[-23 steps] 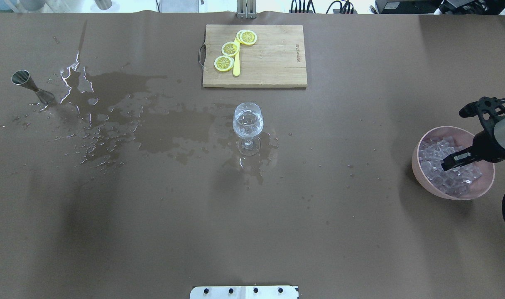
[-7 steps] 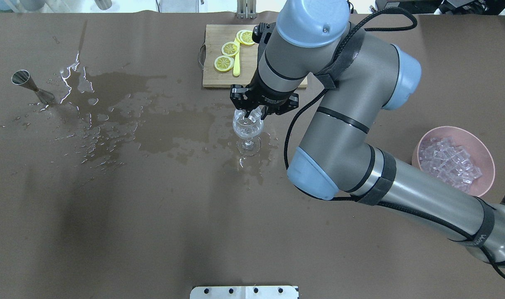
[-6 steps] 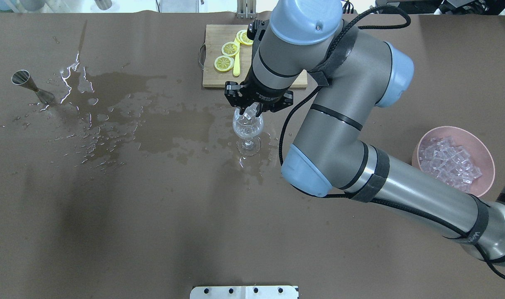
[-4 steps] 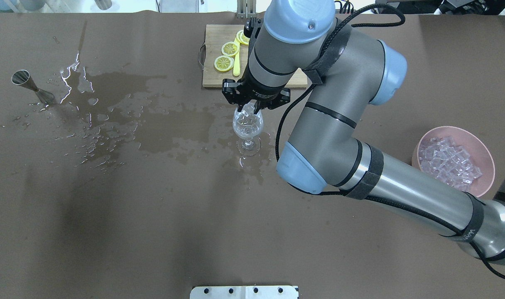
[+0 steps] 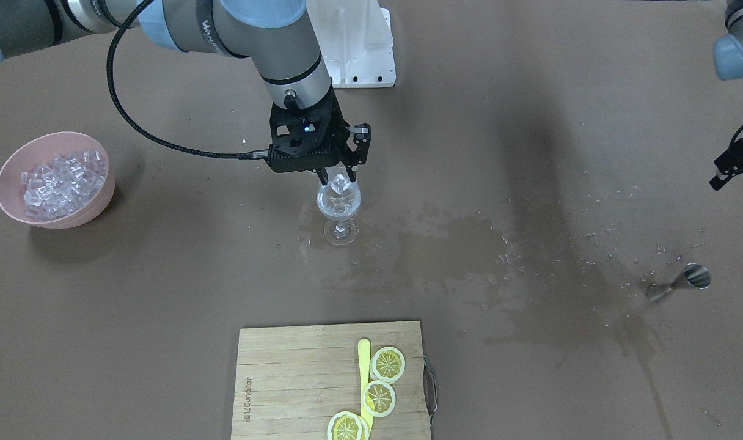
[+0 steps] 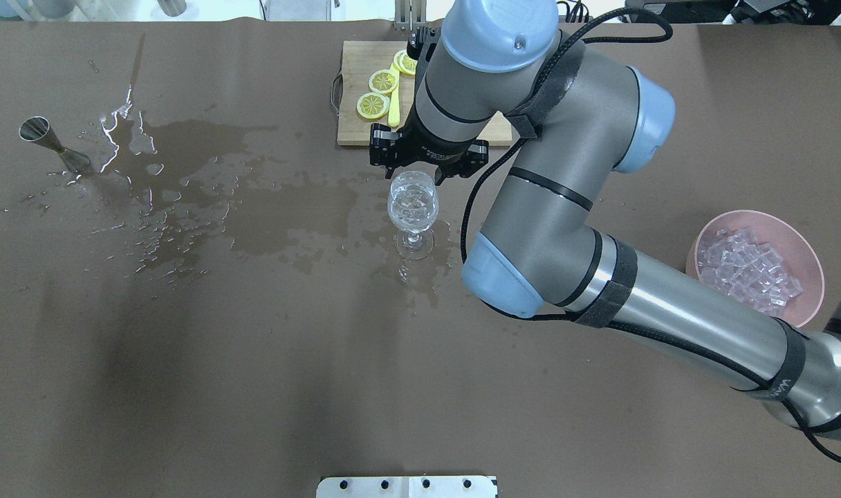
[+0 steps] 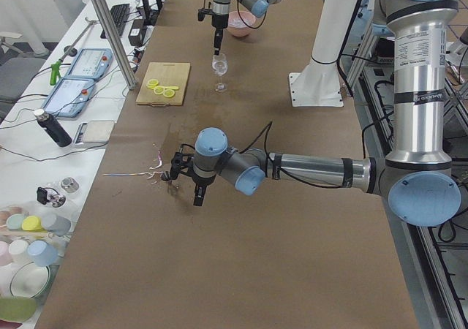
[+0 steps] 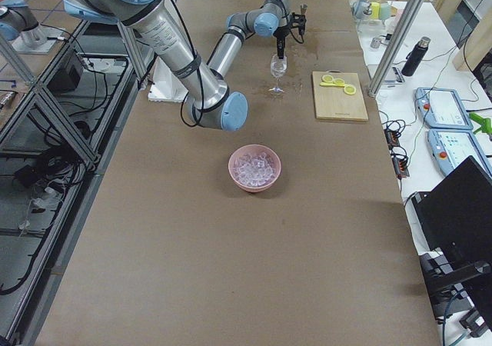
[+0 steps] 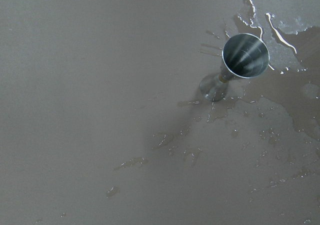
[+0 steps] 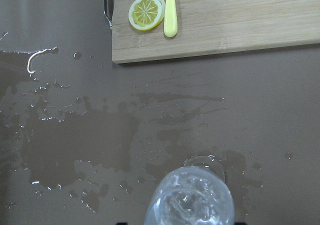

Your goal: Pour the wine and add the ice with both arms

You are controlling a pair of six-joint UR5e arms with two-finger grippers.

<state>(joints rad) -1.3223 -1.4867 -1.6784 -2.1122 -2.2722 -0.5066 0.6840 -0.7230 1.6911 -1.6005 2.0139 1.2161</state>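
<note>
My right gripper (image 5: 338, 175) (image 6: 420, 171) hangs just above the wine glass (image 5: 339, 205) (image 6: 412, 207), opening and already empty. The glass stands mid-table and holds clear liquid and ice cubes; one cube (image 5: 341, 183) lies at its rim. The right wrist view shows the glass (image 10: 192, 205) from above, at the bottom edge. The rest of the ice (image 6: 745, 266) (image 5: 60, 182) fills a pink bowl (image 6: 759, 215) at the right. My left gripper (image 5: 738, 182) hovers open near a steel jigger (image 5: 683, 282) (image 6: 50, 142) (image 9: 240, 60) at the far left.
A wide wet spill (image 6: 206, 187) runs from the jigger to the glass. A wooden cutting board (image 5: 286, 379) (image 10: 250, 20) with lemon slices (image 5: 379, 397) (image 6: 373, 105) and a yellow knife lies beyond the glass. My right arm spans the table's right half.
My right gripper carried an ice cube from the bowl to the glass. It is now opening, the cube is at the rim of the glass, and the gripper still hangs just above.
</note>
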